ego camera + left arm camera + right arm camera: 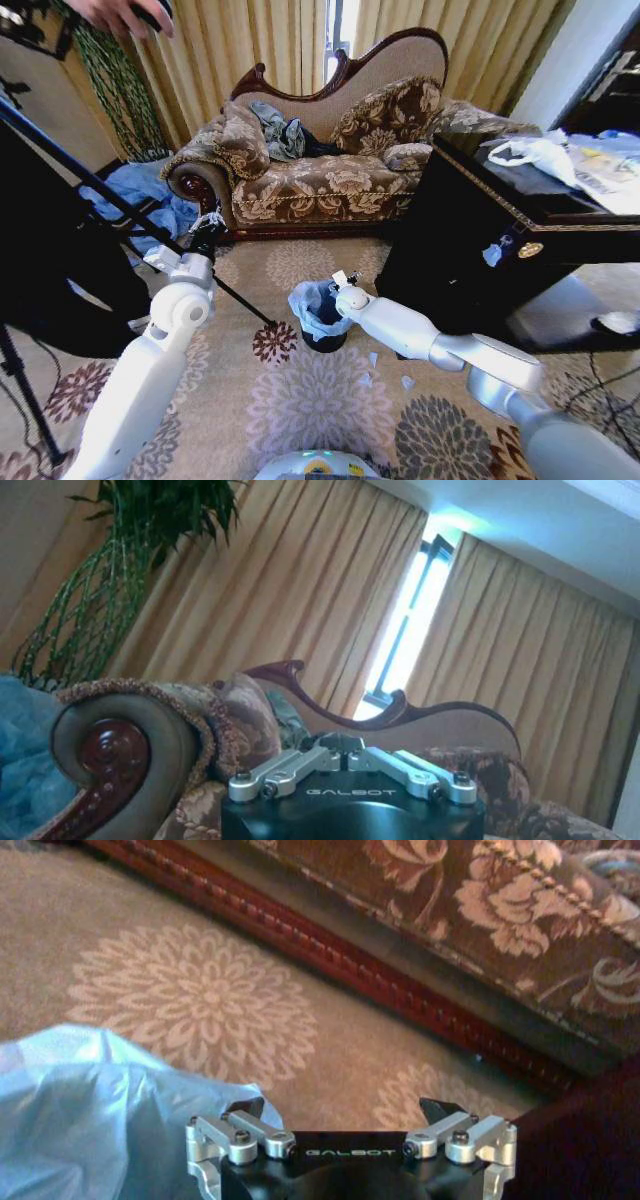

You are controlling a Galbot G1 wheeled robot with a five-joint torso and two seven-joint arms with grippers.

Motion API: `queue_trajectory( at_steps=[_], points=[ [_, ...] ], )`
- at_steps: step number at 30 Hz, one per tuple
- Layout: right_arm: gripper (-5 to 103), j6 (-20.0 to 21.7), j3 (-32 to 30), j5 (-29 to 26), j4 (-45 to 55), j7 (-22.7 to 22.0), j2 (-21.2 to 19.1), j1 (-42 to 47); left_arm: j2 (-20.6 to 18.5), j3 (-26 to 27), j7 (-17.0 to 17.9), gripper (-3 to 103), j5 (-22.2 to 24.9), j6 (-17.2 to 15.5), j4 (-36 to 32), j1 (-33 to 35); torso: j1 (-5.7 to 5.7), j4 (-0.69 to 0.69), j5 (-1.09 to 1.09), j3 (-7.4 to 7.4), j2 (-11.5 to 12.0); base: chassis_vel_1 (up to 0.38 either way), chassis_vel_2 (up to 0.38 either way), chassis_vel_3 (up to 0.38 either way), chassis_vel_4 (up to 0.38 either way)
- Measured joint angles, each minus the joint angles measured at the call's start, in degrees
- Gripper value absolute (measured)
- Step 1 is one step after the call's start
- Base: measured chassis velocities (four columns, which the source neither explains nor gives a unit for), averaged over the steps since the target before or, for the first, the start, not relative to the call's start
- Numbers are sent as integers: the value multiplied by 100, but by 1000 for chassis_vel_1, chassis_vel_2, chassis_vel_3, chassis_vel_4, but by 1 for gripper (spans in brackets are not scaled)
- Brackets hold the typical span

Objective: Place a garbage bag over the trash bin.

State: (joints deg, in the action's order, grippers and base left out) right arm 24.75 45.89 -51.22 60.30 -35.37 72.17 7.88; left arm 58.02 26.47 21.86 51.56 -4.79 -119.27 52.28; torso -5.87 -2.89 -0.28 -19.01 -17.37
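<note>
Head view: the right arm reaches forward and low, its gripper at the rim of the bin on the carpet. The bag lines the bin's mouth. Right wrist view: the fingers stand spread apart, holding nothing; the bag lies just beside one finger. The left arm is raised, its gripper pointing toward the sofa; left wrist view: its fingers are closed together, empty.
</note>
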Motion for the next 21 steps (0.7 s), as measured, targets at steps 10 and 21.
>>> queue_trajectory(
  at_steps=[10,21],
  points=[
    [100,-320,-58,501,-841,366,306,-45,-21,26,-13,0,-1,8,-11,61,0,0,0,0,0,0,0,0,0],
    [100,-535,-102,845,-1405,667,429,-26,-16,77,-17,0,5,21,-2,93,0,-1,-1,0,0,0,0,0,0]
  ],
)
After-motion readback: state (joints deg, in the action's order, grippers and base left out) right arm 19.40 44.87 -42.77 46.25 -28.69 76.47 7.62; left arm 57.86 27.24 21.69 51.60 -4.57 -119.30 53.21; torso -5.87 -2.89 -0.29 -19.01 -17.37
